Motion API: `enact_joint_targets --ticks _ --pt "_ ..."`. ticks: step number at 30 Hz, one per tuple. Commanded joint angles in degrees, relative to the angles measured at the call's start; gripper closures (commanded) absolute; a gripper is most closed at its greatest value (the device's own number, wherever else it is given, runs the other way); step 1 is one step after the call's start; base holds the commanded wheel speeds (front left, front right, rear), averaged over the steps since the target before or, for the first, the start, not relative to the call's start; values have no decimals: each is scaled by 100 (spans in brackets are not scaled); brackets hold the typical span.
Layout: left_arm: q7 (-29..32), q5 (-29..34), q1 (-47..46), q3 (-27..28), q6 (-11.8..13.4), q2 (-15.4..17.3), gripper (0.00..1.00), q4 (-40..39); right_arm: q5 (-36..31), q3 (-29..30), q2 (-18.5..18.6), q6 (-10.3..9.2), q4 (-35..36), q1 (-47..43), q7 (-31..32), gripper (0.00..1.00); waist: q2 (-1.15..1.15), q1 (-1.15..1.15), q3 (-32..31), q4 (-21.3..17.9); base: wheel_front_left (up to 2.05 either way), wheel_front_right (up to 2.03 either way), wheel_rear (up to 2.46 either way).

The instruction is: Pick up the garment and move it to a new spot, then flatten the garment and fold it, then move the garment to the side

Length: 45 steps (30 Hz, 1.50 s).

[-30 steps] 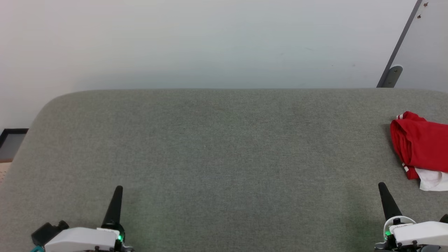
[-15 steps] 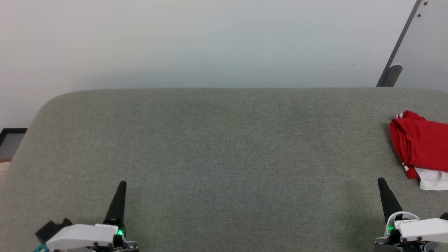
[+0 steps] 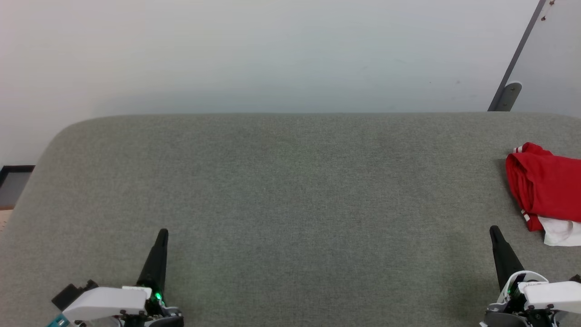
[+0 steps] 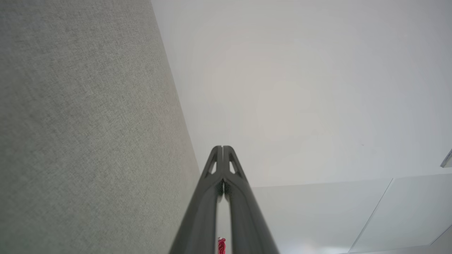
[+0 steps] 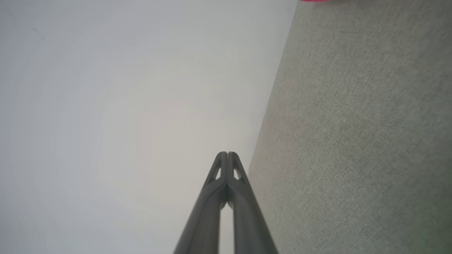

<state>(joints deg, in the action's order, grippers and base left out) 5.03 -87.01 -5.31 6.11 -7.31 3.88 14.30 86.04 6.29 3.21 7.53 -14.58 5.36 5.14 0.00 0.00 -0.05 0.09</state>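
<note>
Red garment (image 3: 544, 190) folded at the worktop's (image 3: 290, 190) right edge, near the right end effector (image 3: 494, 229) but not touching it.
Wrist views show its tips and the left end effector's (image 4: 222, 147) pressed together, empty; head view adds the garment's white sleeve (image 3: 560, 232).

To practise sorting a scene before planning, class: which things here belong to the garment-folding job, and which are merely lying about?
Belonging to the job:
- the garment, folded at the grey padded surface's right edge
- the left gripper, shut
- the right gripper, shut

Merely about:
- the metal bracket on the slanted panel, upper right
- the dark frame, far left
</note>
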Motion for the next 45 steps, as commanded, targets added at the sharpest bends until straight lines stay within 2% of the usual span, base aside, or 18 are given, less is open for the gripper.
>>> enact_joint_targets --ticks 1,15,45 --pt "32 -120 -58 24 -28 -19 100 -22 127 16 -16 -7 40 81 40 100 0 0 2 -1 0 0 0" --pt "170 -556 -125 54 -31 -119 100 -31 660 31 -48 -7 77 121 158 100 0 0 22 -9 0 0 0" --pt "168 -547 -119 51 -31 -110 100 -31 645 28 -46 -7 67 95 156 100 0 0 22 -9 0 0 0"
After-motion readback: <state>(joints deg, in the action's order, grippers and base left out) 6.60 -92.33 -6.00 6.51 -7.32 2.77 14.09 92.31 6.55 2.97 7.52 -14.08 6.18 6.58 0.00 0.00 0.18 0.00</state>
